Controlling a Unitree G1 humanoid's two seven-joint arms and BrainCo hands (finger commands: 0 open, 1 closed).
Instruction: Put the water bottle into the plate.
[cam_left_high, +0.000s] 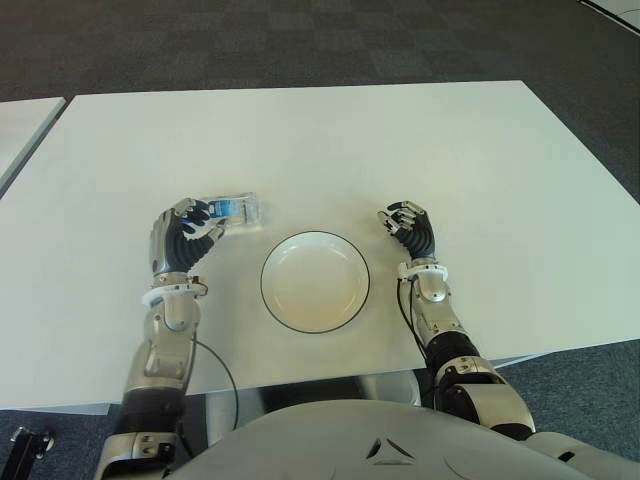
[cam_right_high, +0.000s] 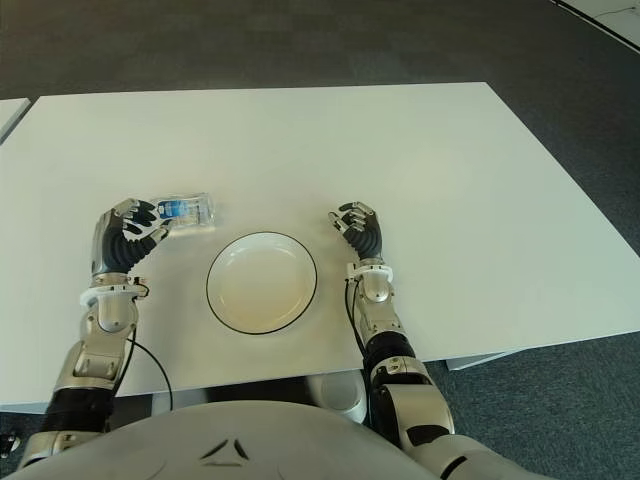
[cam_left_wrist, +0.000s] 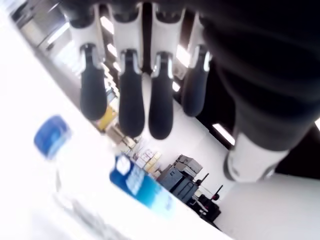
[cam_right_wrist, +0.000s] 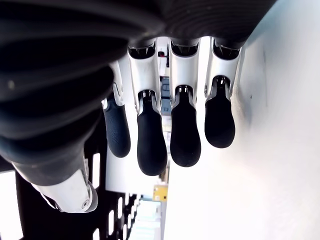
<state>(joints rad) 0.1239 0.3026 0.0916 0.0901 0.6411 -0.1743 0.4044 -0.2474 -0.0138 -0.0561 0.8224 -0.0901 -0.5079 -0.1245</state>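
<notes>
— So, where was the water bottle (cam_left_high: 232, 209) at that moment?

— It lay on its side on the white table (cam_left_high: 400, 140), just beyond the left hand (cam_left_high: 187, 234) and to the left of the plate (cam_left_high: 315, 281), not in it. The fingers (cam_left_wrist: 131, 95) of the left hand were curved toward the bottle, but in the left wrist view a gap showed between them and the bottle, so the hand was open and held nothing.

— And the right hand (cam_left_high: 408, 228)?

— It was beside the plate on the right side, relaxed, with nothing in it.

— What could go wrong?

— I think the bottle could roll away, because it is round and lying down. If the fingers pushed it before closing, it could slide farther. A loose grip could also drop it on the plate's rim.
</notes>
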